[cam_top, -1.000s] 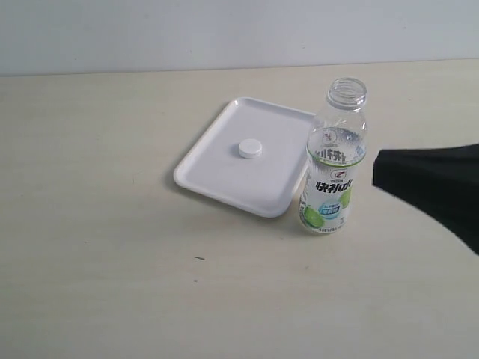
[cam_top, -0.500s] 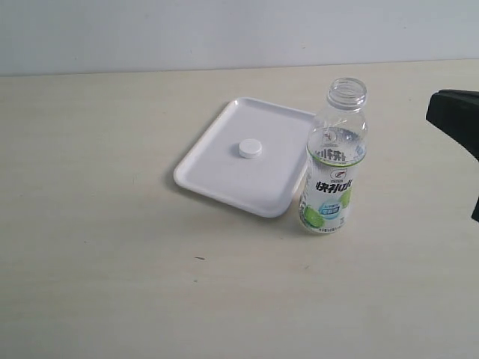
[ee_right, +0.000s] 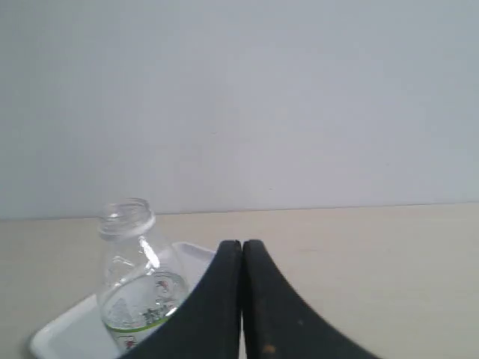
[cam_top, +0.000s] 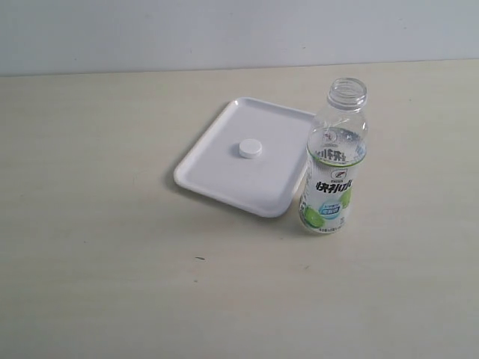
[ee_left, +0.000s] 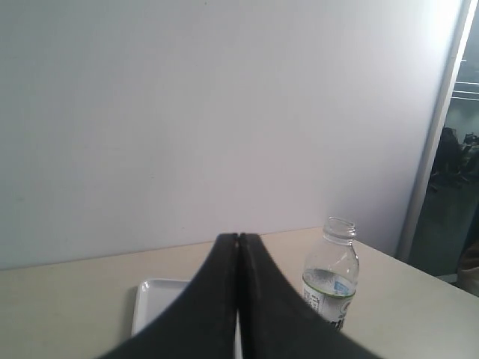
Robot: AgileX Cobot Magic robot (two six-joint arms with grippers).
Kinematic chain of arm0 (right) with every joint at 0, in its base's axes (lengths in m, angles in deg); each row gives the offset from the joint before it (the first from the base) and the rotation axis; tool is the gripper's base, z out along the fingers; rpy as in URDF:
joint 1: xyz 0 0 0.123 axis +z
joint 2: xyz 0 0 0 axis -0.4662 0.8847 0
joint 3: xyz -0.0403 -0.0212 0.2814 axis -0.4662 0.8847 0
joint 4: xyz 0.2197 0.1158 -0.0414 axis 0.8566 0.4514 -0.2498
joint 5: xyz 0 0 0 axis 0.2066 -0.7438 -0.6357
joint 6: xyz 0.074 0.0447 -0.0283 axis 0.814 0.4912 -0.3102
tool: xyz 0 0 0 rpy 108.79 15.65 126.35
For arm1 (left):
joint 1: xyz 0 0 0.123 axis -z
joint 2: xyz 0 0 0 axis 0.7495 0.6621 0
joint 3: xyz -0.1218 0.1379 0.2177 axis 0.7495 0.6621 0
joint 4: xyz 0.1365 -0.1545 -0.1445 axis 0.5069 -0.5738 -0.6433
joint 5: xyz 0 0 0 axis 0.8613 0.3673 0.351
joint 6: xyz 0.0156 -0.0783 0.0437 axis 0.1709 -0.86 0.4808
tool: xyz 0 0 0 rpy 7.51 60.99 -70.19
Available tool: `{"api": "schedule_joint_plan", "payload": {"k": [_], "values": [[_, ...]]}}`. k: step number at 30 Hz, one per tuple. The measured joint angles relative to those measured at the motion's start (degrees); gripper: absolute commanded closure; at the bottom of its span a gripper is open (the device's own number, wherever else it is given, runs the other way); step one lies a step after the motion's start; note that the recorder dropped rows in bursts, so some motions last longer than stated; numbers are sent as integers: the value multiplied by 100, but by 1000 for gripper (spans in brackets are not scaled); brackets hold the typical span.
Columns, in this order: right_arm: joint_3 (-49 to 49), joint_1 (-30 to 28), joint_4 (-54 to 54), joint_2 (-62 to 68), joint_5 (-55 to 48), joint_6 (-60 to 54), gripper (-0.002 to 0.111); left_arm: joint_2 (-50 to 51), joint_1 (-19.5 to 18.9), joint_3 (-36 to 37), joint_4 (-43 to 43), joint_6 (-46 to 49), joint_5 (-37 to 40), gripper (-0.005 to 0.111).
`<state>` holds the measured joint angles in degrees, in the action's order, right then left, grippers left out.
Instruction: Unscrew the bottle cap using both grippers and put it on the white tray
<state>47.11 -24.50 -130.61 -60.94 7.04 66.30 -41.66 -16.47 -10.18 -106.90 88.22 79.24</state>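
Seeing the bottle cap (cam_top: 250,148) lying flat on the white tray (cam_top: 217,179), upper middle of the frame, with the bottle (cam_top: 334,172) standing open-necked just right of it on the table (cam_top: 112,284). Finding both pairs of jaws pressed fully together, gripping nothing, apparently idling with the job looking finished.

A table (cam_top: 97,262) holds 3 things. A tray (cam_top: 217,173) lies flat near the middle. A bottle cap (cam_top: 250,148) rests inside the tray, near its centre. A bottle (cam_top: 334,176) stands upright on the table, just beside the tray's right edge. A wall (cam_top: 224,30) rises behind the table.
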Motion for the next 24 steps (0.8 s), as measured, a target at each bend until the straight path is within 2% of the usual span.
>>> {"api": "schedule_joint_plan", "payload": {"k": [6, 12, 19, 21, 24], "values": [[603, -284, 35, -1118, -223, -401, 108, 0, 0, 0, -14, 0, 0, 107], [618, -331, 49, -1158, -579, -454, 108, 0, 0, 24, -14, 0, 0, 107], [618, -331, 246, -1146, -464, -579, 108, 0, 0, 35, -14, 0, 0, 107], [618, -331, 914, -1168, -470, -1202, 108, 0, 0, 35, -14, 0, 0, 107], [618, -331, 3076, -1168, -692, -3408, 108, 0, 0, 35, -14, 0, 0, 107]]}}
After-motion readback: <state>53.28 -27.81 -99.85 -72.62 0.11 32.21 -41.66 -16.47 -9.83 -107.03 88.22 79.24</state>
